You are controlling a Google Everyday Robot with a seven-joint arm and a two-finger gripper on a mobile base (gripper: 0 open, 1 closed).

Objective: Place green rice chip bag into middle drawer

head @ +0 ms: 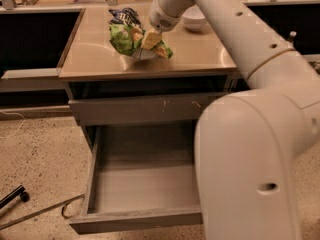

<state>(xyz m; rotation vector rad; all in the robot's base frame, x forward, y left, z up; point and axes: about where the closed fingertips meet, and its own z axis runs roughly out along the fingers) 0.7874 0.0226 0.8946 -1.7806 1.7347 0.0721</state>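
The green rice chip bag (131,38) hangs crumpled just above the tan counter top (100,59), with a shadow under it. My gripper (149,39) reaches down from the long white arm and is shut on the bag's right part. The middle drawer (142,188) is pulled open below the counter. Its grey floor is bare and its front panel is at the bottom of the view. My arm's large white body covers the drawer's right side.
A dark blue-and-white snack bag (123,16) lies behind the green bag. A white bowl (194,19) stands at the counter's back right. The shut top drawer front (145,109) has pale scratch marks. A black cable (40,211) lies on the speckled floor at left.
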